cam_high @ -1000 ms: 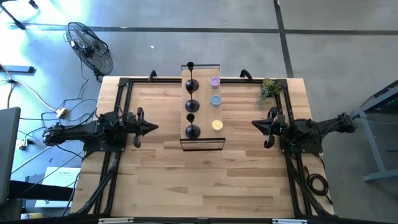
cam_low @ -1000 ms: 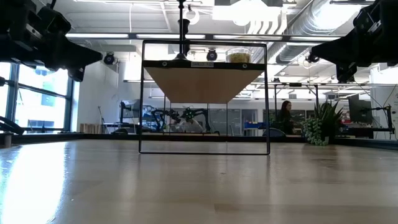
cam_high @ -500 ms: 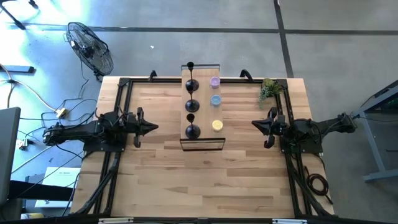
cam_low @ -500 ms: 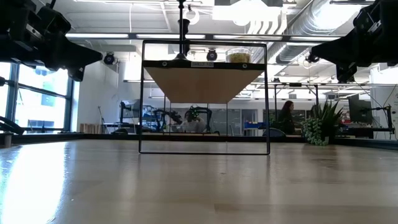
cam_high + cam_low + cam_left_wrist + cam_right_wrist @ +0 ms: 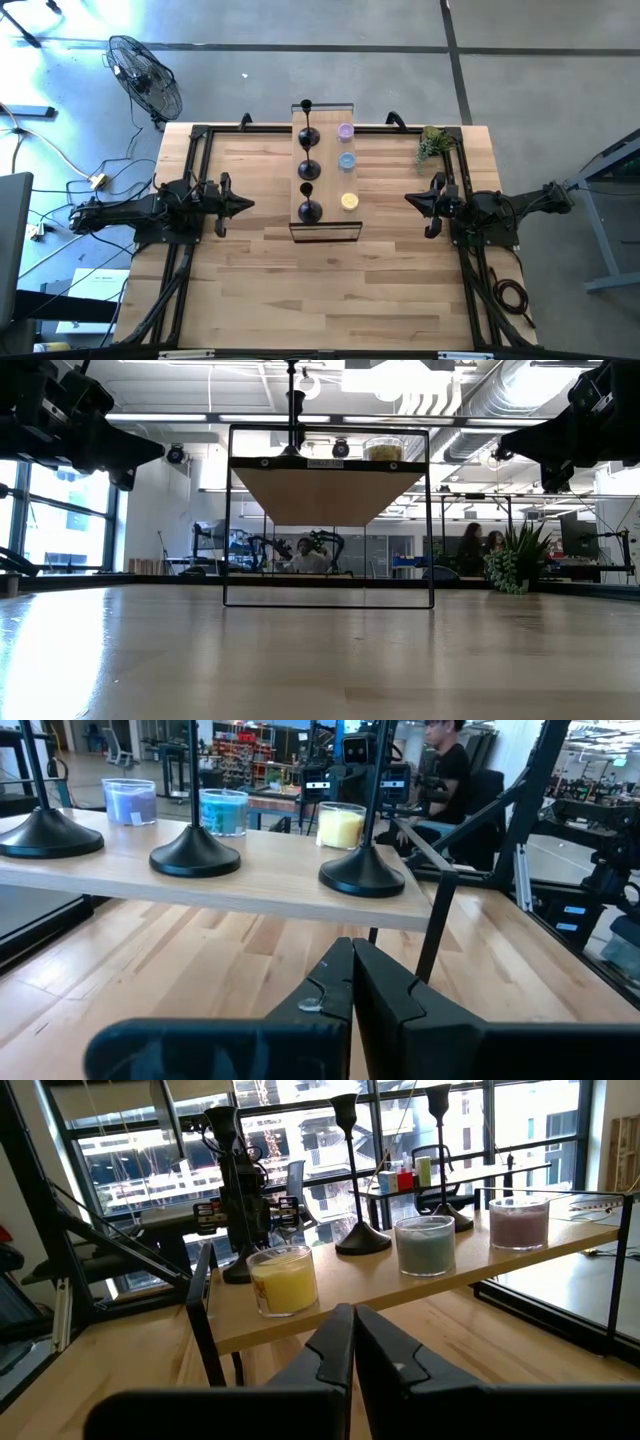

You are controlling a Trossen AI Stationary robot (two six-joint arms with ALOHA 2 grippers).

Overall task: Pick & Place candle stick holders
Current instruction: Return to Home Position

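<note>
Three candle stick holders (image 5: 310, 168) are standing in a row on the shelf (image 5: 328, 185), toward 12 o'clock from table centre. Left gripper (image 5: 248, 205) is hovering at 9 o'clock, right gripper (image 5: 409, 199) at 3 o'clock. Both are showing fingers pressed together, gripping nothing.

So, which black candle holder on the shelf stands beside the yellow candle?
The candle holder at the shelf end nearest the middle of the table; the others stand beside the blue candle and the purple candle.

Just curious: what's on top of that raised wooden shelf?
Three matte-black candle stick holders in a row, beside jar candles: yellow, blue, purple. Nothing covers the wooden shelf otherwise.
</note>
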